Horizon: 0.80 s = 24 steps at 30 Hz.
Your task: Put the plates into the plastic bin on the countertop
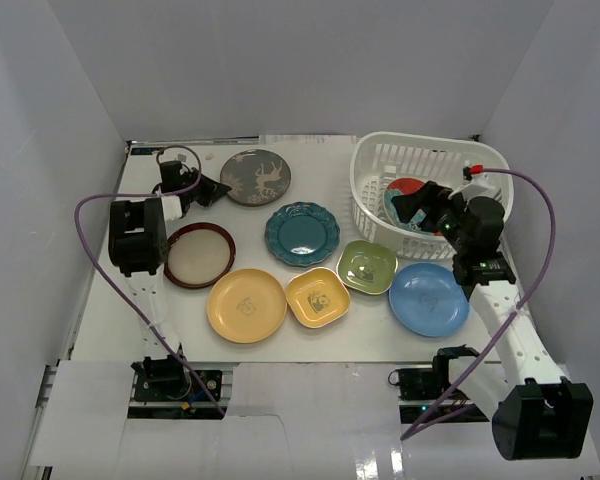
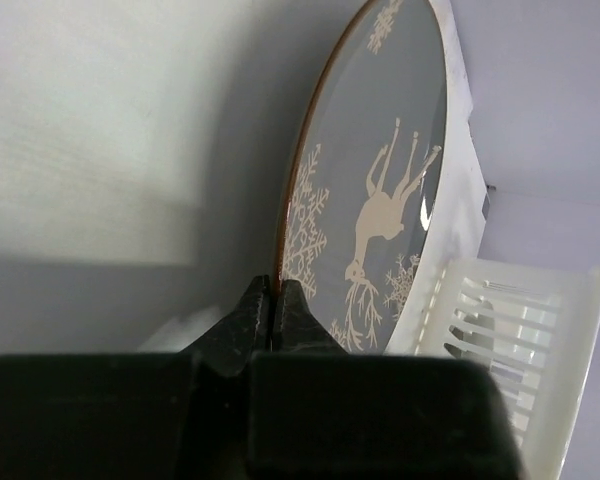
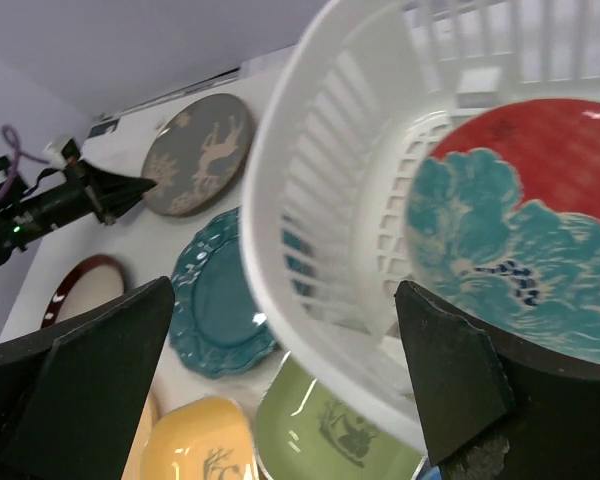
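Observation:
My left gripper (image 1: 217, 188) (image 2: 272, 290) is shut on the left rim of the dark grey plate (image 1: 256, 176) (image 2: 380, 170) with a deer pattern, at the back left of the countertop (image 1: 310, 335). My right gripper (image 1: 408, 207) (image 3: 285, 290) is open and empty over the near left wall of the white plastic bin (image 1: 430, 144) (image 3: 310, 190). The red-patterned plate (image 1: 408, 187) (image 3: 540, 220) lies inside the bin. The other plates lie on the countertop: brown-rimmed cream (image 1: 199, 255), scalloped teal (image 1: 302, 233), round yellow (image 1: 246, 305), small square yellow (image 1: 318, 297), green (image 1: 367, 267) and light blue (image 1: 429, 299).
Pale grey walls enclose the countertop on three sides. Purple cables loop off both arms. The green and light blue plates sit close under the bin's near side and my right arm.

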Each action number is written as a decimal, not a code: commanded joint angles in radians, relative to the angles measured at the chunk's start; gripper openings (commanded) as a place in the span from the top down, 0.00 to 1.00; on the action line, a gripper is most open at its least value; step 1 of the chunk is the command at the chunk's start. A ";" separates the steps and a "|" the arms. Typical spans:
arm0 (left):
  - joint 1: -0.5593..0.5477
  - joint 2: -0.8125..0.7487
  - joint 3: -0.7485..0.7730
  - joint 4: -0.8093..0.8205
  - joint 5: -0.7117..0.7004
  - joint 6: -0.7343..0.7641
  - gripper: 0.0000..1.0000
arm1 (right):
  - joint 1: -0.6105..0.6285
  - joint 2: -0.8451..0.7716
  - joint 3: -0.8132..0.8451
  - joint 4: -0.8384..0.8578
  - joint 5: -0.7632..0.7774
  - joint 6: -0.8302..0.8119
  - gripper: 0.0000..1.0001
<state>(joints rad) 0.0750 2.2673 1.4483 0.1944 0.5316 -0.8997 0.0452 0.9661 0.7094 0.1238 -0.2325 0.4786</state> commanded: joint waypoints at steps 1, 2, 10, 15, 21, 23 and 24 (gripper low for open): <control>0.031 -0.165 -0.133 0.118 -0.003 -0.022 1.00 | 0.140 -0.061 -0.007 0.010 -0.025 -0.020 0.02; 0.037 -0.233 -0.159 0.149 0.013 -0.062 1.00 | 0.175 -0.072 0.005 0.002 -0.018 -0.024 0.02; 0.048 -0.598 -0.452 0.390 0.166 -0.238 1.00 | 0.493 0.031 0.116 -0.023 0.062 -0.038 0.08; 0.036 -0.855 -0.594 0.306 0.229 -0.209 1.00 | 0.555 0.166 0.188 0.033 0.061 -0.018 0.10; -0.015 -1.078 -0.736 0.174 0.261 -0.098 1.00 | 0.553 0.325 0.362 -0.009 0.094 -0.054 0.10; -0.023 -1.138 -0.759 0.137 0.280 -0.081 1.00 | 0.552 0.365 0.384 -0.016 0.079 -0.054 0.10; -0.027 -1.152 -0.767 0.134 0.297 -0.076 1.00 | 0.552 0.371 0.387 -0.007 0.075 -0.045 0.10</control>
<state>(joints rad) 0.0540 1.1816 0.6930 0.3305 0.7586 -0.9970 0.5968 1.3270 1.0389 0.0971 -0.1635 0.4519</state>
